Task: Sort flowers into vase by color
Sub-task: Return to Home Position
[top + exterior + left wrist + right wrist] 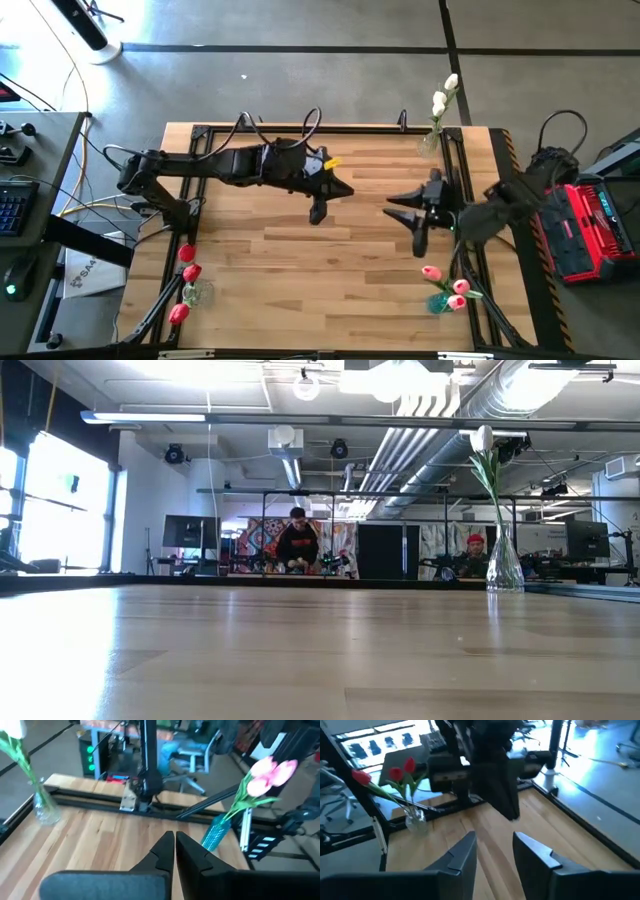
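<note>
Three vases stand at the table's corners, each holding tulips by their stems. Red tulips (186, 270) sit in a clear vase at the near left corner, red tulips (395, 774) also showing in the right wrist view. Pink tulips (447, 285) stand in a teal vase (216, 831) at the near right. Cream-white tulips (443, 97) fill a clear vase (504, 568) at the far right. My left gripper (318, 214) hovers shut over the table's middle, left gripper (174, 840) with fingers together. My right gripper (418, 244) hovers open right of centre, right gripper (494, 850) empty.
A black frame (300, 130) runs round the wooden table top (300, 290). Bare wood lies between and in front of the two arms. People (298, 542) sit beyond the far edge. A red case (598, 225) stands off the table's right side.
</note>
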You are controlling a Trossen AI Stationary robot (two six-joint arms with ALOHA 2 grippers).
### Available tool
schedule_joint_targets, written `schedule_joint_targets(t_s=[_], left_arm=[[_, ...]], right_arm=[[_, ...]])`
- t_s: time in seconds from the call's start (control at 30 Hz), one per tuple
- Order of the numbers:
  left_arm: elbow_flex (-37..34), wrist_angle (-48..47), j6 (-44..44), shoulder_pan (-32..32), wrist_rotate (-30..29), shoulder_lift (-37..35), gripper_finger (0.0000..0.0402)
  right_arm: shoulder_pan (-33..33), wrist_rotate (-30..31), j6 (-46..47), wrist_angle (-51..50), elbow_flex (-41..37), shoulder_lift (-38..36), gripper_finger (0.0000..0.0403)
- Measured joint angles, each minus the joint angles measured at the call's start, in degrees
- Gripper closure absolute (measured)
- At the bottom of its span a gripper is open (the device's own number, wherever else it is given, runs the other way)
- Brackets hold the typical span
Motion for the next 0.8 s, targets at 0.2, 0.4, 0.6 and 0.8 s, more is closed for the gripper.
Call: schedule_joint_targets(t_s=[0.2,0.4,0.6,0.8], left_arm=[[0.0,0.8,0.0,2.2,2.8,-1.4,0.0401],[0.0,-2.5,3.1,4.8,3.0,-5.4,0.0401],[0.0,-7.5,5.6,8.4,5.9,-6.6,0.0401],[-8.7,2.4,2.5,9.6,11.3,-6.7,0.0401]], right_arm=[[-7.5,-7.2,-9.6,6.0,0.0,-3.6,0.033],[-13.6,-12.5,-13.0,5.7,0.0,-10.0,0.0393],[-18.6,-15.8,-15.0,5.9,-1.8,-13.3,0.0398],[-24.6,-26.6,-13.1,21.3,-16.2,-13.8,0.0402]])
